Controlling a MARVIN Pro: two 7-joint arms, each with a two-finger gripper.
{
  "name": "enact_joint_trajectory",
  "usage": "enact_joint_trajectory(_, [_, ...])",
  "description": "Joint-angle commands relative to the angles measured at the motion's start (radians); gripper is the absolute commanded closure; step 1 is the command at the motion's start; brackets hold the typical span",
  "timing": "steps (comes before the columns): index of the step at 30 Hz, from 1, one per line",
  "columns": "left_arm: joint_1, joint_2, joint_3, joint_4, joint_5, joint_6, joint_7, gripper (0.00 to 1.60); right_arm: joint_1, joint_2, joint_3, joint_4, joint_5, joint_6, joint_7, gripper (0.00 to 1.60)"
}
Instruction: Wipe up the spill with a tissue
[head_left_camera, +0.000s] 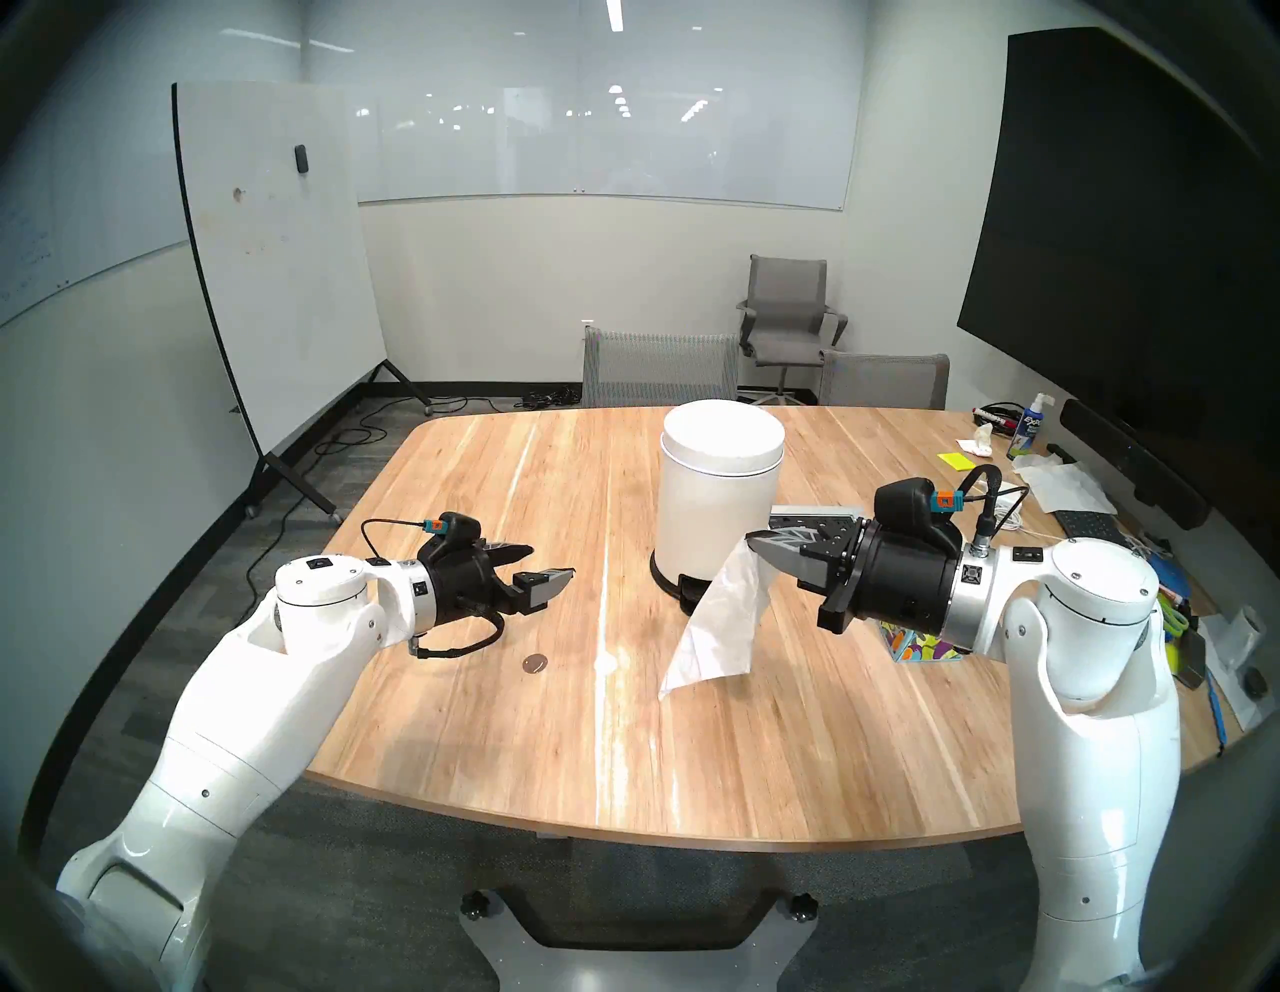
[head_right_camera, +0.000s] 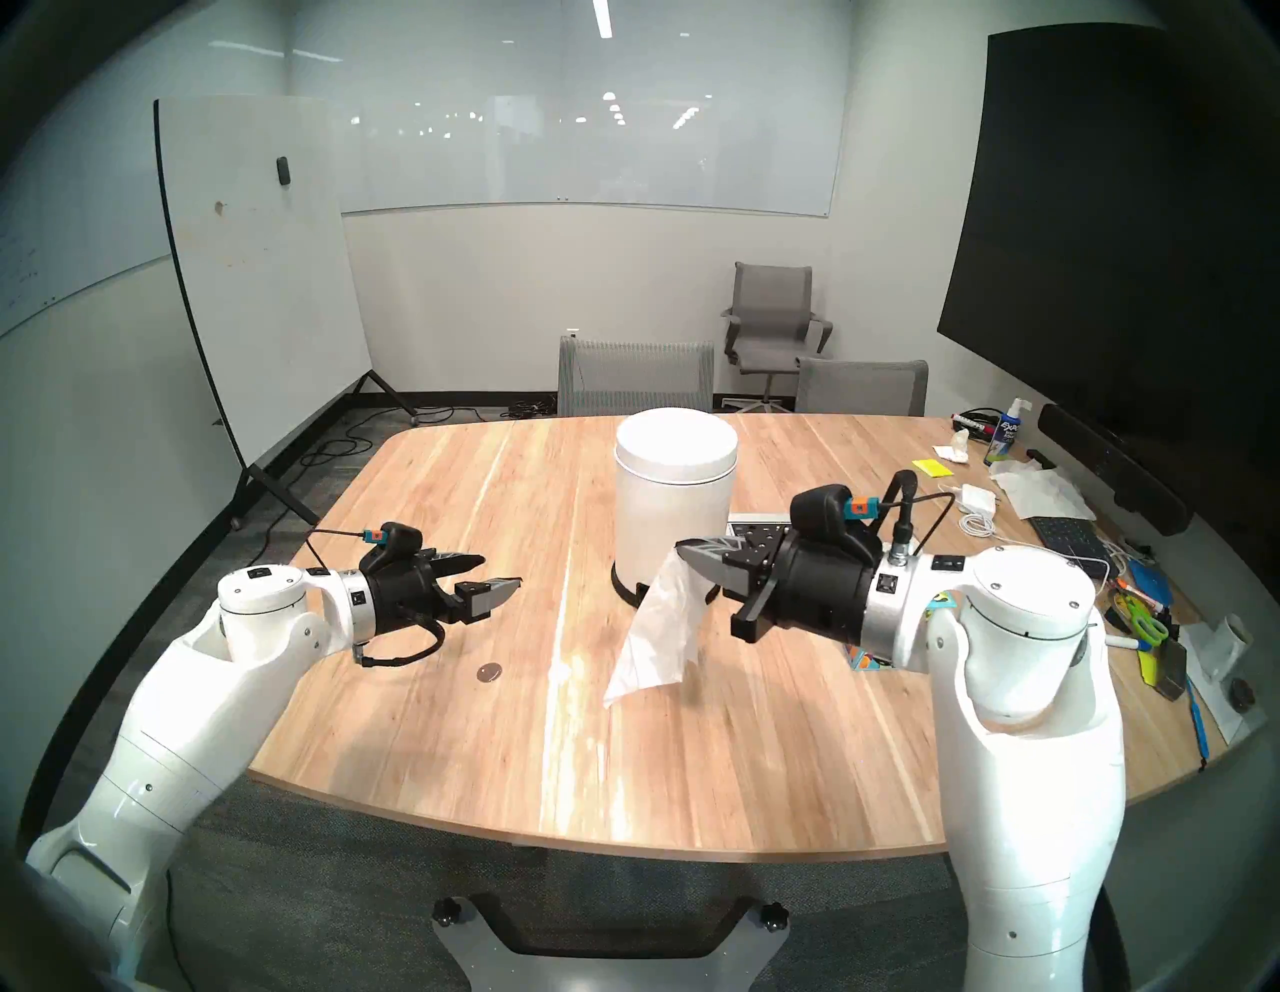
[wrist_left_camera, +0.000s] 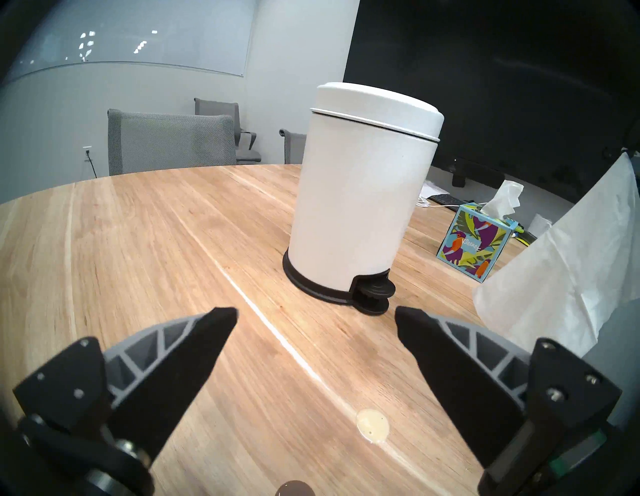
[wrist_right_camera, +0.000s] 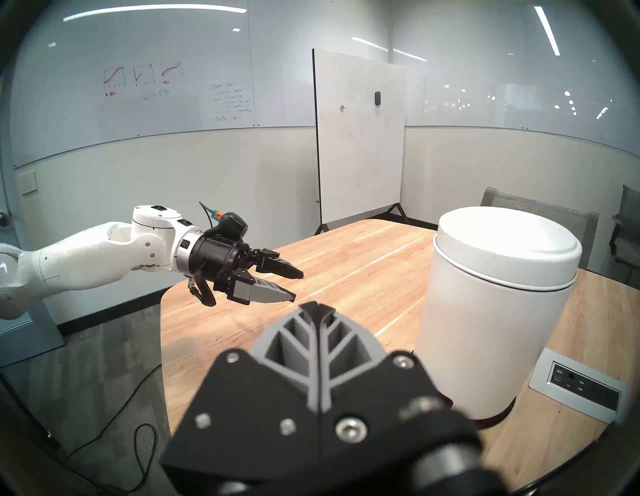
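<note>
Wooden surface (head_left_camera: 796, 762) in a meeting room; whiteboard (head_left_camera: 277, 277) far left. White pedal bin (head_left_camera: 717, 499) hides the far centre. Right pincer (head_left_camera: 758, 544) clamps a tissue (head_left_camera: 717, 623), hanging long-axis down. Left pincer (head_left_camera: 537, 564) wide, empty. Spill (head_left_camera: 534, 663), seemingly round, lies near-left.

**Open wood ahead of the left fingers, bin beside the right**

Between and below the spread left fingers (wrist_left_camera: 426, 350) the light wooden worktop (wrist_left_camera: 145, 242) lies bare, apart from two small round puddles (wrist_left_camera: 372, 425) just under them. Beyond their tips stands the white cylindrical pedal bin with a black base (wrist_left_camera: 360, 194), its pedal facing them. To their right hangs the white tissue (wrist_left_camera: 568, 263), pinched in the closed right fingers (head_left_camera: 762, 544), which sit just beside the bin's wall. Behind the right wrist sits a colourful tissue box (wrist_left_camera: 474, 242).
</note>
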Motion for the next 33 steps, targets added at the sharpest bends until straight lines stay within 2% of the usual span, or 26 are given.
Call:
enact_joint_trajectory(1, [-0.032, 0.032, -0.002, 0.004, 0.008, -0.056, -0.072, 0.00, 0.012, -0.002, 0.006, -0.006, 0.004, -0.006, 0.000, 1.60])
enact_joint_trajectory(9, [-0.035, 0.068, 0.014, 0.012, 0.025, -0.120, -0.179, 0.00, 0.009, 0.002, 0.013, -0.009, 0.009, -0.002, 0.008, 1.60])
enact_joint_trajectory(10, [-0.030, 0.076, 0.021, 0.011, 0.047, -0.155, -0.198, 0.00, 0.008, 0.001, 0.015, -0.010, 0.009, -0.001, 0.009, 1.60])
enact_joint_trajectory(14, [-0.037, 0.078, 0.032, 0.024, 0.053, -0.167, -0.235, 0.00, 0.007, 0.001, 0.018, -0.011, 0.008, -0.001, 0.013, 1.60])
enact_joint_trajectory(22, [-0.047, 0.074, 0.046, 0.012, 0.043, -0.139, -0.285, 0.00, 0.000, 0.002, 0.023, -0.014, 0.007, -0.008, 0.033, 1.60])
enact_joint_trajectory(27, [-0.055, 0.086, 0.060, 0.015, 0.043, -0.150, -0.329, 0.00, 0.004, 0.002, 0.025, -0.012, 0.007, -0.002, 0.041, 1.60])
enact_joint_trajectory(33, [-0.052, 0.085, 0.059, 0.011, 0.033, -0.134, -0.338, 0.00, 0.015, 0.001, 0.021, -0.005, 0.004, 0.004, 0.046, 1.60])
